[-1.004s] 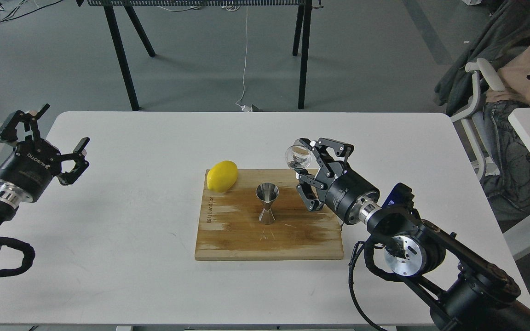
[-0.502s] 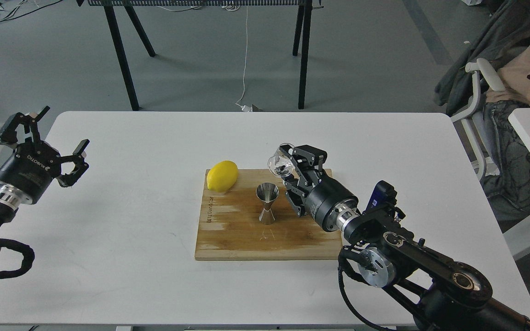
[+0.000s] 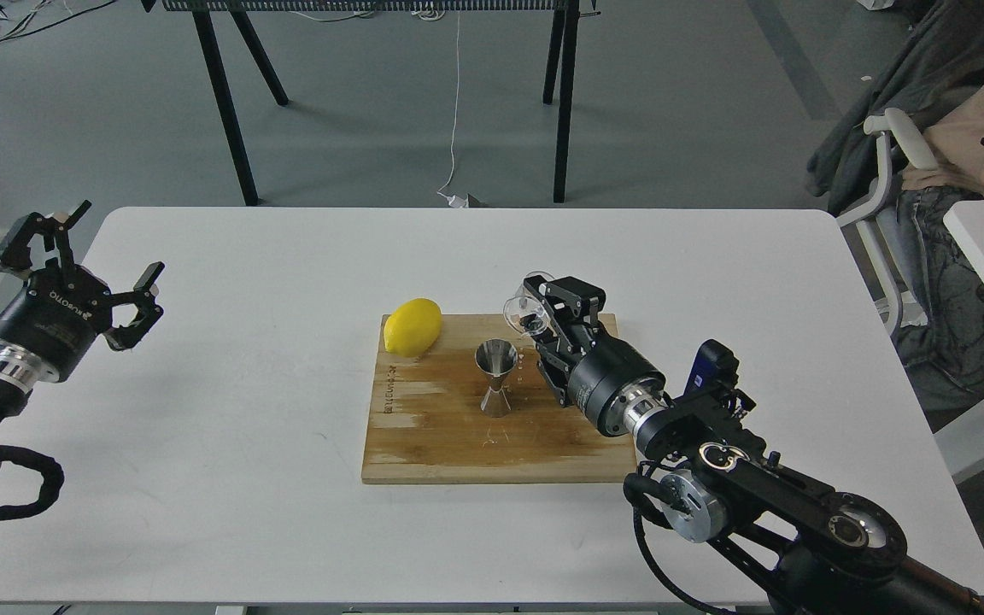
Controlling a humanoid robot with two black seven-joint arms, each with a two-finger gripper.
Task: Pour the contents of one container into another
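My right gripper point(image 3: 535, 318) is clamped on the small clear round glass cup point(image 3: 523, 311), which I hold tipped on its side above the far right part of the rectangular wooden cutting board point(image 3: 458, 436). The cup hangs just up and right of the shiny steel hourglass jigger point(image 3: 496, 377), which stands upright near the board's middle. A yellow lemon point(image 3: 412, 326) lies at the board's far left corner. My left gripper point(image 3: 90, 260) hovers with fingers spread and empty over the white table's point(image 3: 227, 478) left edge.
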